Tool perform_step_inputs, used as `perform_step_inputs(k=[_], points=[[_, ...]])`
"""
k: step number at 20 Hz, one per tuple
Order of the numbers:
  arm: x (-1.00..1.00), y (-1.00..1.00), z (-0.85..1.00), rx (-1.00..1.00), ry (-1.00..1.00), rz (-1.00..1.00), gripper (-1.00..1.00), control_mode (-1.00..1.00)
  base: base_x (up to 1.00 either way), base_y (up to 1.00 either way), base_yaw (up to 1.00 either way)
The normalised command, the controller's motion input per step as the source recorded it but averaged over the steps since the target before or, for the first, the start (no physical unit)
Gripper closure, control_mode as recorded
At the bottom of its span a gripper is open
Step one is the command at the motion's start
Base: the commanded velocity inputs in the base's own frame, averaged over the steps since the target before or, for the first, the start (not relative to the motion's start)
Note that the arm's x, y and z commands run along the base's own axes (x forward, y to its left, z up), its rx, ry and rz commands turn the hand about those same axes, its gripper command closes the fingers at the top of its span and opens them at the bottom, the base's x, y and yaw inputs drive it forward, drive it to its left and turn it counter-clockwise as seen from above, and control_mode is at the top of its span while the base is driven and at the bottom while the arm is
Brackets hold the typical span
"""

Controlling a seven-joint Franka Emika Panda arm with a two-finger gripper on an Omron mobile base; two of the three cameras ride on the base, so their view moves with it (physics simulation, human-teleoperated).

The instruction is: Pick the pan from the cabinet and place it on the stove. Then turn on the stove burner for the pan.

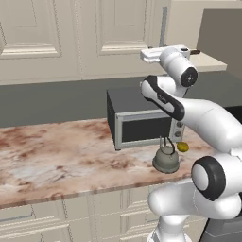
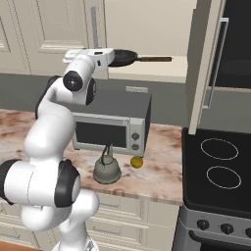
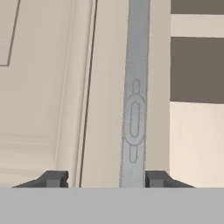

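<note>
Far left in the right base view: closed panelled doors of the cabinet (image 2: pixel 54 29), cream, with a long silver bar handle (image 2: pixel 93 22) standing upright just above the hand. Below them a marbled pink-brown counter (image 2: pixel 162 166). On it, a grey microwave (image 2: pixel 115 125) with a dark window; just in front, a squat grey kettle (image 2: pixel 107 169) with a wire handle, and near its right side a small yellow round fruit (image 2: pixel 137 162) — apart from the kettle, close to the microwave's lower corner.

Raised above the microwave, the white arm bent at the elbow, wrist level with the cabinet shelf (image 2: pixel 162 68). In the hand view the gripper (image 3: pixel 103 179) pointed straight at the door stile, the silver bar handle (image 3: pixel 135 87) running lengthwise between the two dark fingertips (image 3: pixel 54 179) — jaws spread wide, nothing touching them.

Right of the hand on the beige shelf: the pan (image 2: pixel 122 57), black and shallow, resting flat, brownish handle pointing right toward the swung-open door (image 2: pixel 203 68). Whether hand and pan touch — cannot tell; the white wrist overlaps the pan's left rim in that view.

Far right, low: the stove (image 2: pixel 215 191), glossy black glass with two thin white rings, knobs (image 2: pixel 226 228) along its front.
</note>
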Motion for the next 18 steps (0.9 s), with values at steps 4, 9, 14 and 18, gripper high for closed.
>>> perform_step_inputs(k=[4,9,14,18], points=[[0.09,0.17,-0.01,-0.03,0.0,0.01,1.0,-1.0,0.0,0.0,0.0],[0.0,0.22,0.0,-0.06,-0.01,0.01,1.0,-1.0,0.0,0.0,0.0],[-0.18,0.09,0.0,-0.03,-0.03,0.0,1.0,-1.0,0.0,0.0,0.0],[-0.58,0.04,0.0,-0.08,-0.06,0.02,1.0,-1.0,0.0,0.0,0.0]])
